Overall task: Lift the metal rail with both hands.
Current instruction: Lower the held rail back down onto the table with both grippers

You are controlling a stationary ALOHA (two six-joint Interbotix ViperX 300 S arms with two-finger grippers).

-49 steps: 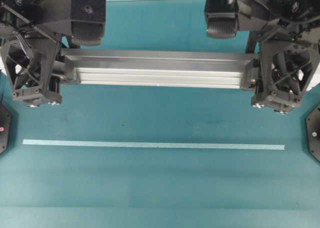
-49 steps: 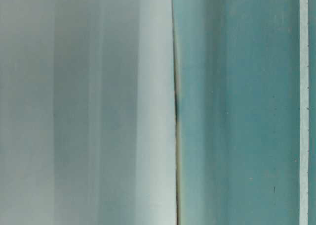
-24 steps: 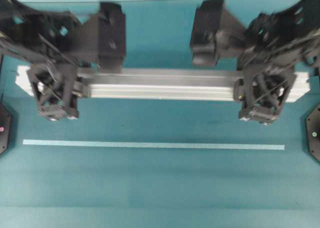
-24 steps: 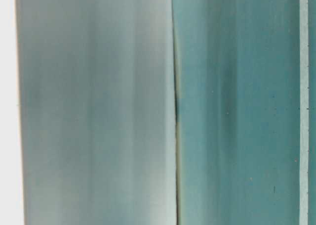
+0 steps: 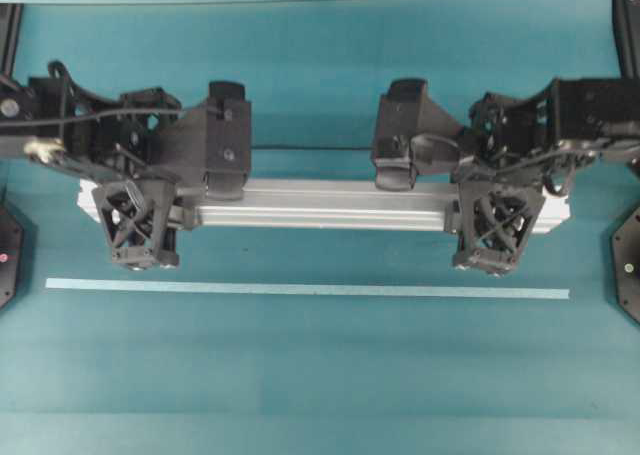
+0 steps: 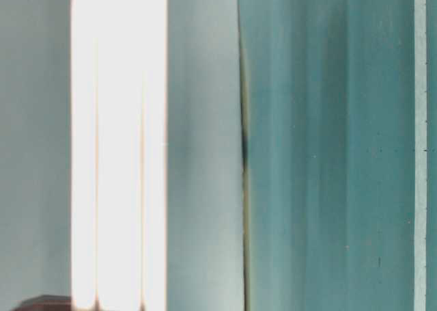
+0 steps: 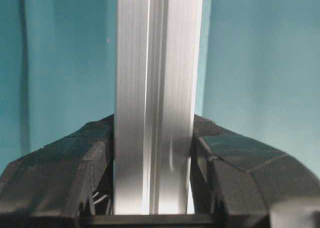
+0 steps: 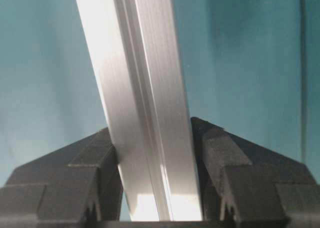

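Note:
The metal rail (image 5: 320,207) is a long silver grooved bar lying level across the overhead view. My left gripper (image 5: 140,207) is shut on it near its left end. My right gripper (image 5: 497,207) is shut on it near its right end. In the left wrist view the rail (image 7: 155,62) runs straight up between the black fingers (image 7: 75,178), which press both its sides. In the right wrist view the rail (image 8: 135,62) leans left between the shut jaws. The table-level view shows the rail (image 6: 119,147) as a bright white band. I cannot tell whether it touches the table.
A thin pale blue-green strip (image 5: 300,289) lies on the teal table in front of the rail, parallel to it, and shows at the right edge of the table-level view (image 6: 420,147). Black bases sit at the left (image 5: 8,255) and right (image 5: 628,265) table edges.
Both grippers and the rail look much smaller in the overhead view than one second ago, so they have moved down, away from that camera. Both grips hold.

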